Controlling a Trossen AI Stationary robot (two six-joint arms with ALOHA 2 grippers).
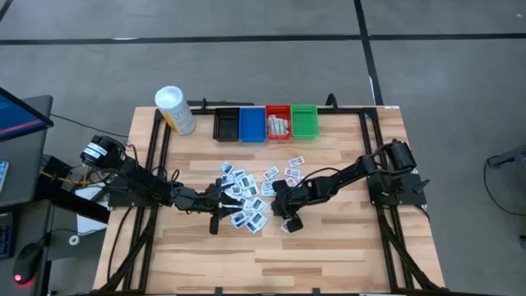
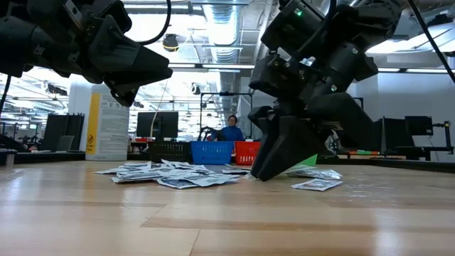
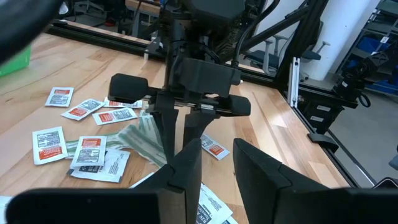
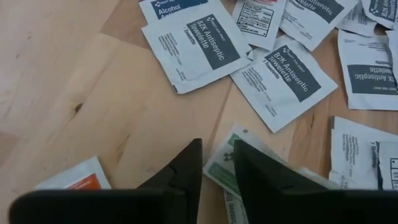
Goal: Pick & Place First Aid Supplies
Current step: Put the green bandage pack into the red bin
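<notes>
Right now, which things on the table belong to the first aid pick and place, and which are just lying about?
Job:
- packets scattered mid-table
- right gripper low over a green-and-white packet
- left gripper beside the pile
- red bin, strips already inside
- black bin, blue bin, green bin

Lying about:
- white-capped yellow container

Desk [image 1: 329, 255]: pale wooden planks with visible grain and a small knot, smooth with a light sheen, framed by black metal rails. First aid supplies [image 4: 285, 79]: flat packets of matt white paper-like wrapping, printed in dark blue, slightly creased; some carry red or green print. Right pincer [image 4: 217, 168] and left pincer [image 3: 217, 171]: fingers of matt black plastic. Bins [image 1: 267, 123]: glossy moulded plastic in black, blue, red and green. Floor [image 1: 246, 49]: dull grey, concrete-like.
</notes>
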